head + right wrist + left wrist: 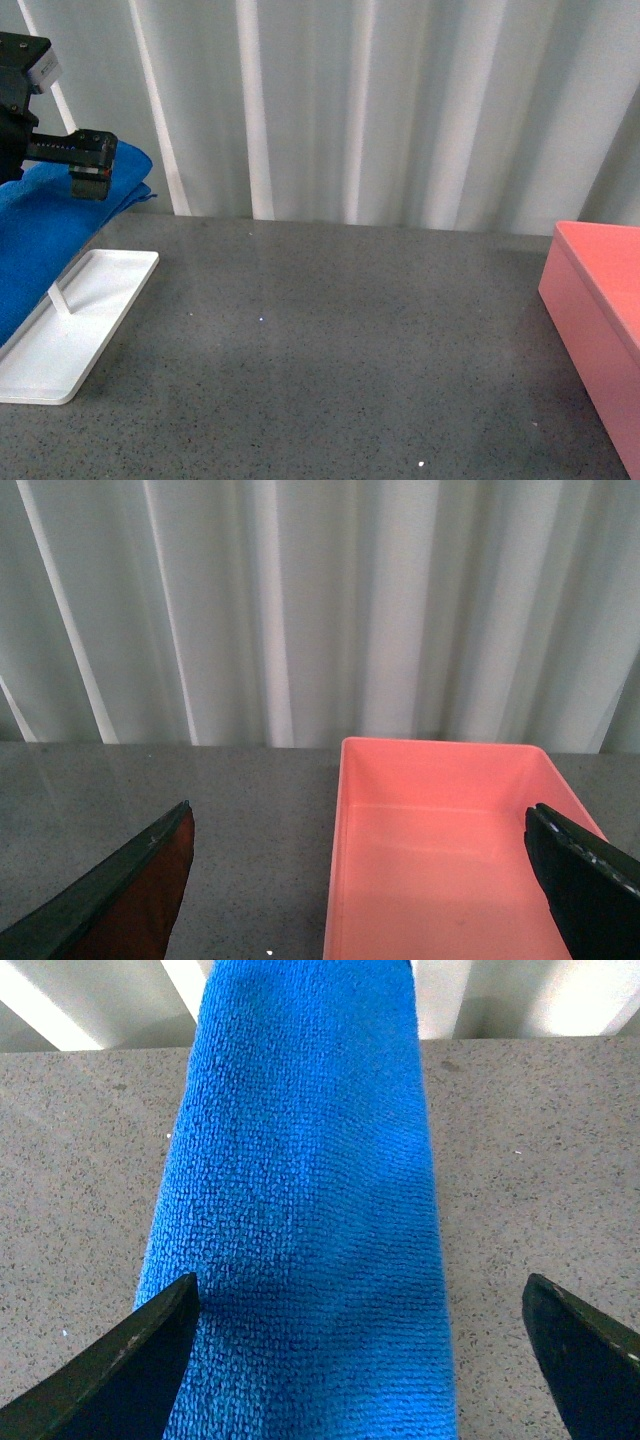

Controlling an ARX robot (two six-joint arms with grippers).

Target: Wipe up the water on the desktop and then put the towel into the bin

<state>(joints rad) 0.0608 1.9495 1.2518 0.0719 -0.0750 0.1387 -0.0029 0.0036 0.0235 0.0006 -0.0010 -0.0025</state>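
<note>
Left wrist view: the left tool (360, 1288) is spread wide and grips nothing, with the towel (300, 1160) directly ahead between its jaws, long axis running straight away from it. The towel is bright blue, fuzzy, folded into a band, draped at the counter's (330, 340) far left above the white rack base (80, 330). The right tool (358, 815), equally wide and empty, hovers over the bin (440, 830), well apart; the left arm is judged nearer.

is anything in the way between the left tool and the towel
Nothing visible does. In the left wrist view the open left tool frames the towel, and only bare blue cloth shows in its gap.
</note>
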